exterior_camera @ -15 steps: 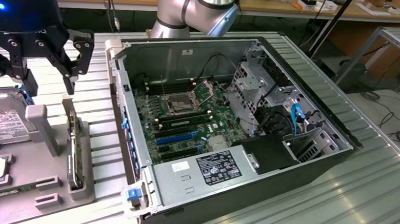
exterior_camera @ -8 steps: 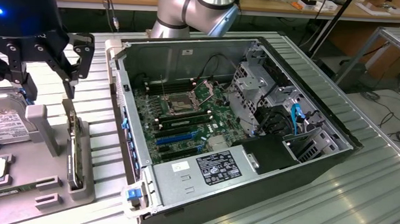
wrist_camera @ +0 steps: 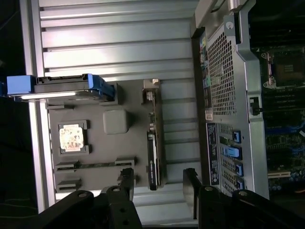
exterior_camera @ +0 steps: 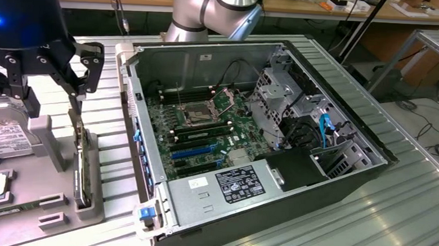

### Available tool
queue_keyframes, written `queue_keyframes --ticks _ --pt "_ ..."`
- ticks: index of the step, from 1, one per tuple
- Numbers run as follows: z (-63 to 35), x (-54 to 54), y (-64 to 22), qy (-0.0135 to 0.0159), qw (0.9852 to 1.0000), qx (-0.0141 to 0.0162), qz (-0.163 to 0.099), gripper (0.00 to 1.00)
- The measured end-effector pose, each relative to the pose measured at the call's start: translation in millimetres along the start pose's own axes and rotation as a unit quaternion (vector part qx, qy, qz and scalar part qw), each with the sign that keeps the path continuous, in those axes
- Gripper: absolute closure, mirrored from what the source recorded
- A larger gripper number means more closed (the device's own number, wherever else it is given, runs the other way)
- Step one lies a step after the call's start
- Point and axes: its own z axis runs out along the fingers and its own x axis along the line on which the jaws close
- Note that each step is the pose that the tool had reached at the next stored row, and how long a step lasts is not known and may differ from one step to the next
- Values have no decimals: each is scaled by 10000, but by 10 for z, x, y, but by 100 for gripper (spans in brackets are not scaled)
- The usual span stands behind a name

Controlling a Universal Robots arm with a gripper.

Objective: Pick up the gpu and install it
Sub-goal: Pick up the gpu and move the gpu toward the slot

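- Exterior view: the claw (exterior_camera: 53, 103) hangs at the view's left, jaws wide apart and holding nothing.
- Just under it, the gpu (exterior_camera: 82, 166) stands on edge in a slot of a grey tray (exterior_camera: 49, 148), not yet lifted.
- Wrist view: the claw (wrist_camera: 158, 181) has one finger on each side of the gpu's (wrist_camera: 153, 143) line, clear of it.
- On the tray (wrist_camera: 95, 148), a hard drive (wrist_camera: 62, 88) with blue rails, a chip (wrist_camera: 72, 137) and memory sticks (wrist_camera: 95, 164) lie beside the gpu.
- An open case (exterior_camera: 338, 163) lies next to the tray on the slatted table (exterior_camera: 394, 222), its motherboard (exterior_camera: 204, 128) exposed.
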Motion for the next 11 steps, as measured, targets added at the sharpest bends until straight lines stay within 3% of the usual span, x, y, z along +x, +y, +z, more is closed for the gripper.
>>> queue_keyframes --ticks 7,11 --pt "-3 -1 -75 0 10000 0 0 46" --pt "-4 -1 -77 0 10000 0 0 46"
